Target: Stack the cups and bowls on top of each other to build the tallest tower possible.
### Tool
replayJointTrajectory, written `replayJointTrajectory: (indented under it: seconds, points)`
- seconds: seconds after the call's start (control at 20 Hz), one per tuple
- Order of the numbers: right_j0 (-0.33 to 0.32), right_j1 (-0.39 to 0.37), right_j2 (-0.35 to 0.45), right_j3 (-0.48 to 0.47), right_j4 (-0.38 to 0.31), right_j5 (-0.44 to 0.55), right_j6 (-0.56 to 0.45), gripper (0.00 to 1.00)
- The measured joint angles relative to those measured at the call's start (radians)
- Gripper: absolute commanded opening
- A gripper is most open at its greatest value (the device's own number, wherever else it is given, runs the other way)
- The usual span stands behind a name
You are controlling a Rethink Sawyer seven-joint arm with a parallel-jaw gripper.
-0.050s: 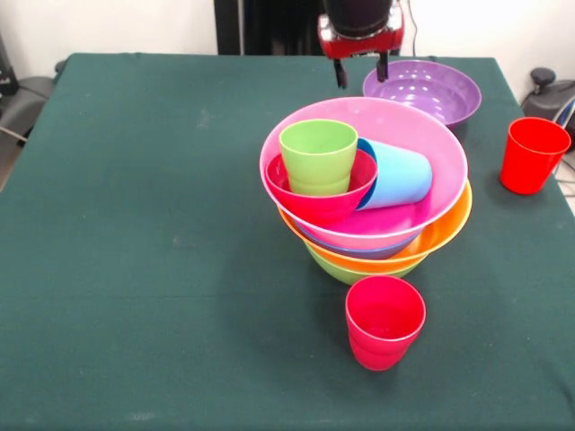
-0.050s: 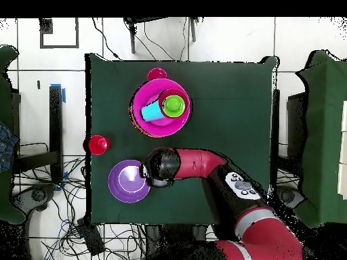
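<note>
No legible text, labels, brands or nos. anywhere: none on cups, bowls, table or arm, near or far, in either view.

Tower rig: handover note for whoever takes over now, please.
Gripper: empty, jaws apart, hanging above the table's far side beside the glossy purple plastic bowl.
Tower: nested plastic bowls, lime green at the bottom, then orange, blue and the wide pink bowl on top.
Inside the pink bowl: small red bowl holding the upright lime green plastic cup; the sky blue plastic cup lies on its side next to it.
Loose on the table: purple bowl, one red plastic cup in front of the tower, another red cup off to the side.
Left: add these three, right the blue cup.
</note>
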Motion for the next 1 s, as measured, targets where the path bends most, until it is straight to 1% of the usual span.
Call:
replayJointTrajectory:
  seconds: [0.3,0.55,1.0]
  points:
    - [0.026,0.054,-0.054,-0.002,0.000,-0.042,0.000,1.00]
    - [0.031,0.091,-0.095,-0.003,0.001,-0.045,0.000,1.00]
    - [0.017,0.099,-0.100,0.001,0.003,-0.045,0.000,1.00]
